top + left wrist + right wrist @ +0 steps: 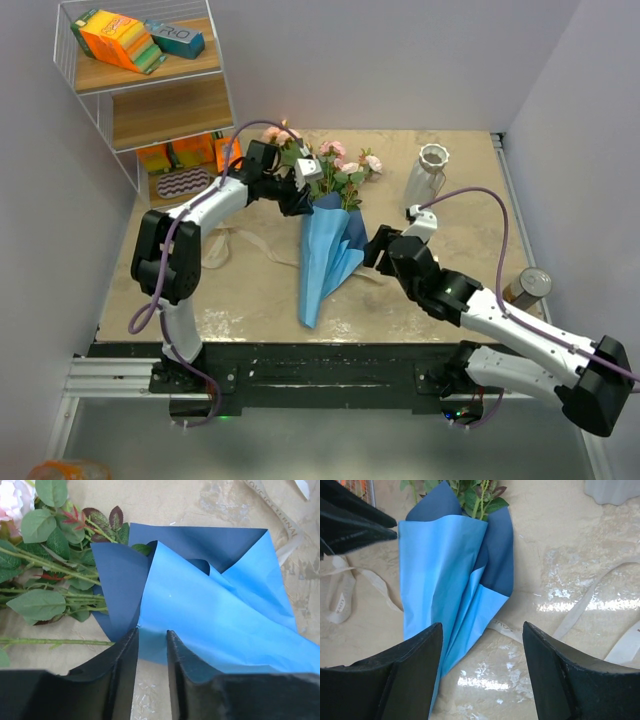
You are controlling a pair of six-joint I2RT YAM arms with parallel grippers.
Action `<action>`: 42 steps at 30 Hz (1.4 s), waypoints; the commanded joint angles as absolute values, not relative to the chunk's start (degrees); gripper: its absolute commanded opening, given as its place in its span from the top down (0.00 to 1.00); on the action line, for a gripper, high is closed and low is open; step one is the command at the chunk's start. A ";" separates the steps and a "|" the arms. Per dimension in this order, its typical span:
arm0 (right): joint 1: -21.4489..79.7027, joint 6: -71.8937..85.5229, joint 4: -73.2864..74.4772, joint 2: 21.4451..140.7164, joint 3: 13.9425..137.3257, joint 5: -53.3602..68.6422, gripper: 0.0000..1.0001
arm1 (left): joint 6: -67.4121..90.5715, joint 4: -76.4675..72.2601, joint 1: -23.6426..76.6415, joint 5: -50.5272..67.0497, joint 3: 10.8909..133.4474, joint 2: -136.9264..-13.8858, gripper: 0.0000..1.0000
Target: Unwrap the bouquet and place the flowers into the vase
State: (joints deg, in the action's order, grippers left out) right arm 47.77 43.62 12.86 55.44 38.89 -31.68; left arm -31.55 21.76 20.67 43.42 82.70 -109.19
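one loose ribbon (340, 605) lies beside the blue paper (435, 570).

You've got wire shelf rack (150, 90) at far-left corner of table (250, 290). Top shelf: orange box (118, 38) with green-and-yellow striped side, lying tilted; teal box (175, 38) just beside it, to right. Lowest level: orange packs (185, 152) in row, wavy-striped mat (182, 183) on their near side. Metal can (527, 287) upright at right edge of table. Tabletop beige, mottled, glossy. You'll see blurred orange object (65, 470) at near left, below table level, cut by frame edge.
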 commanded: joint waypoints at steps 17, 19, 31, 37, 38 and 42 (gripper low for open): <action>47.73 43.33 18.37 48.69 39.11 -34.72 0.34 | -32.26 26.46 21.80 43.86 88.51 -110.12 0.34; 47.64 43.42 18.11 48.52 38.94 -34.54 0.34 | -32.17 26.19 21.88 43.33 88.42 -110.92 0.34; 47.72 43.68 18.81 45.97 37.71 -35.42 0.37 | -32.96 30.41 24.08 42.10 90.70 -114.00 1.00; 47.72 44.38 18.81 44.74 36.56 -35.25 0.40 | -30.07 29.80 23.99 41.04 93.51 -110.13 1.00; 47.72 44.47 18.81 44.65 36.48 -35.24 0.41 | -29.62 29.88 23.91 41.04 94.04 -108.73 1.00; 47.72 44.56 18.98 43.95 36.21 -35.33 0.41 | -27.86 30.41 23.82 42.44 95.89 -104.77 1.00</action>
State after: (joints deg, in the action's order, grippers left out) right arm 47.77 43.90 19.31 45.50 36.40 -33.80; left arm -30.59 31.00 24.10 40.84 91.48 -112.36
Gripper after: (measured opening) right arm 0.589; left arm 0.013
